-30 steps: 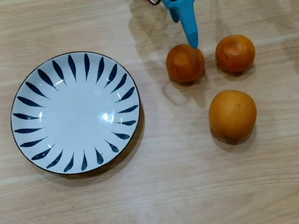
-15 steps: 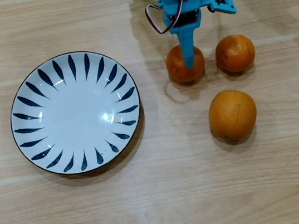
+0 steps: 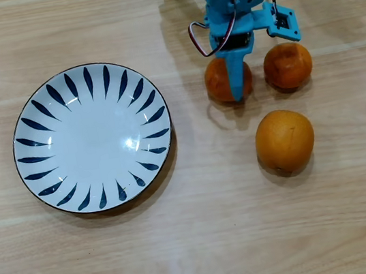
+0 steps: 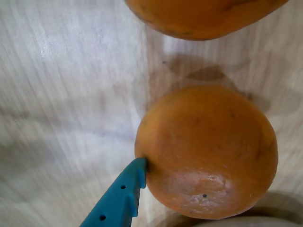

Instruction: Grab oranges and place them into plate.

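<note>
- Bench (image 3: 206, 244): pale wood-grain surface carrying everything listed.
- Plate (image 3: 36, 148): white with dark blue leaf strokes round the rim, at left in the overhead view, nothing on it.
- Small orange, left one (image 3: 216, 80): right of the plate, on the bench; a blue finger crosses its top.
- Small orange, right one (image 3: 288, 65): just beside the first, a narrow gap between them.
- Large orange (image 3: 285, 141): paler, below the small pair in the overhead view, apart from both.
- End effector (image 3: 246, 72): blue, lowered over the left small orange; in the wrist view one fingertip (image 4: 135, 172) touches the fruit's side (second finger hidden, so whether it is clamped cannot be told).
</note>
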Motion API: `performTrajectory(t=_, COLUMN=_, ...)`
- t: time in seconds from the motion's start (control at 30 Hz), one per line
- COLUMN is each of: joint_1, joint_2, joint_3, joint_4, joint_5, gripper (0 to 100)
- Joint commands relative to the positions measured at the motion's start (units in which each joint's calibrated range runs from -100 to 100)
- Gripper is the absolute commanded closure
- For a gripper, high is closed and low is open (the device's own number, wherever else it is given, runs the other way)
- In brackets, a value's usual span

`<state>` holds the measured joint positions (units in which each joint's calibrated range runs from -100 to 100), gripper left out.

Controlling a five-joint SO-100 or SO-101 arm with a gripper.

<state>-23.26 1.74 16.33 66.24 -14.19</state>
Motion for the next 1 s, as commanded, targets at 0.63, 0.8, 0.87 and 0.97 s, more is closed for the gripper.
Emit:
performTrajectory(t=0.63, joint_1=-5.37, joint_2=-3.59, joint_3=-2.17, joint_4=6.26, joint_5=-12.78, gripper=46)
performTrajectory(t=0.8, joint_1=-5.61, joint_2=-6.22, joint_3=-2.17, joint_4=10.21, joint_5=-14.20, gripper=48)
performTrajectory(t=0.87, joint_1=-5.45, joint_2=-6.22, joint_3=-2.07, joint_4=9.61, joint_5=-14.14, gripper=48)
performTrajectory(t=0.97, joint_1=-5.21, joint_2=-5.96, joint_3=-2.07, joint_4=9.53, joint_5=-14.14, gripper=48)
